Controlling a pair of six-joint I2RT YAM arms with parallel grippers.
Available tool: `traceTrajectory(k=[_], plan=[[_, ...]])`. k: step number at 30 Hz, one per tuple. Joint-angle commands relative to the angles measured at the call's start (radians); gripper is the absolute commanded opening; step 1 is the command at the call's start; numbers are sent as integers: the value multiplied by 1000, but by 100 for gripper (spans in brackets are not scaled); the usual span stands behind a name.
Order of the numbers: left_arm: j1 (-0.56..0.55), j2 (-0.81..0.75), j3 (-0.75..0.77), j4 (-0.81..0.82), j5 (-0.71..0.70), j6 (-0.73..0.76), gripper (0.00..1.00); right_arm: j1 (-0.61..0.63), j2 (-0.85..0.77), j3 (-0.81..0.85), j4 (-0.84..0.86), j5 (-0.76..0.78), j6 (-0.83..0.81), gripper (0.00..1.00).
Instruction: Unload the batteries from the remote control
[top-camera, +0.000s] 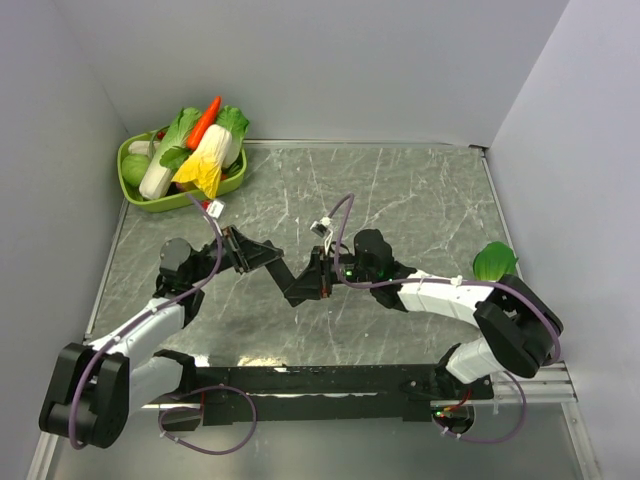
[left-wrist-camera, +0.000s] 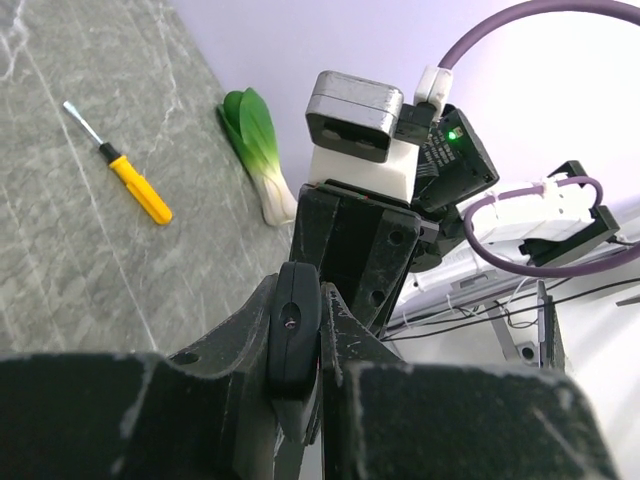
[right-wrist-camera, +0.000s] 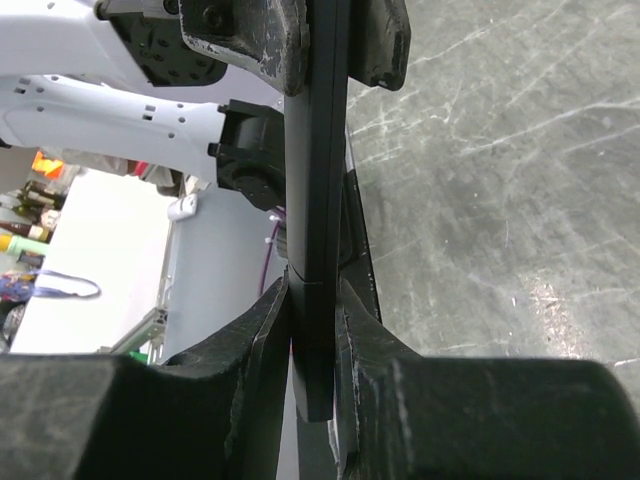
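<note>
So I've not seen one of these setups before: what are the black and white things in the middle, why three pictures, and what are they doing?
These are two robot arms bolted at the near edge of a grey marbled table. One picture looks down from above; the other two come from small cameras on each wrist, looking along that arm's own fingers.

In the overhead view the left gripper and right gripper meet mid-table. Between them they hold a slim black remote control, each clamped on one end.

Also there: a green basket of toy vegetables in the far left corner, a leafy green vegetable near the right wall, and a small yellow-handled screwdriver lying on the table.
</note>
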Motion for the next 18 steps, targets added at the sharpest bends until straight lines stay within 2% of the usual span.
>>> traceTrajectory(k=[1,8,18], plan=[[69,7,45,1,-120,24,1,-15,-13,-71,-99,-29,-45,25],[75,38,61,-6,-116,27,1,-15,-49,-96,-184,54,-77,28],[95,25,18,11,-152,4,1,-15,-59,-113,-187,78,-47,33]])
